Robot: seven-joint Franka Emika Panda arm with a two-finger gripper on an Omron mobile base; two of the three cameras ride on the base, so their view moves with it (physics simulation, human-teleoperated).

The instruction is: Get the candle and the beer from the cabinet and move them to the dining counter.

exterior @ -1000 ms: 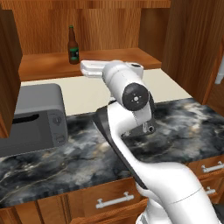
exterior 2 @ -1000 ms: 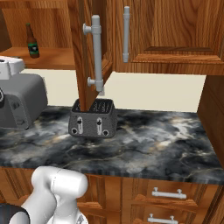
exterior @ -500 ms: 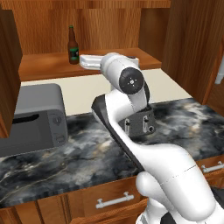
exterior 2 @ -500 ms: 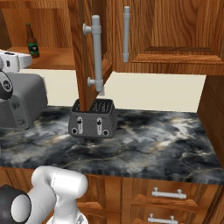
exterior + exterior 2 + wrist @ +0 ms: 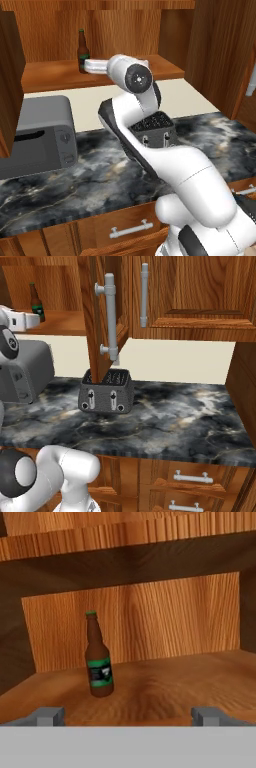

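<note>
A: Where's the beer (image 5: pixel 99 667)?

B: Upright on the shelf (image 5: pixel 55 75) inside the cabinet (image 5: pixel 107 286), toward its left side, about midway between the back panel and the front edge. Nothing is touching it.

A: Jaws?

B: Released. In the hand view the gripper (image 5: pixel 127 716) shows its two tips set wide apart at the shelf edge, nothing between them. The bottle sits left of the gap's centre, so we judge the hand needs to shift left before we reach in.

A: Why come in level?

B: Our guess: the cabinet opening gives no room to come down from above, and a side grasp on the body below the neck keeps a tall bottle from tipping.

A: Candle?

B: We can't place it. It could be behind the arm or elsewhere in the cabinet. The beer looks like our current target.

A: Risk?

B: Nudging the bottle over with a fingertip on the way in.
</note>
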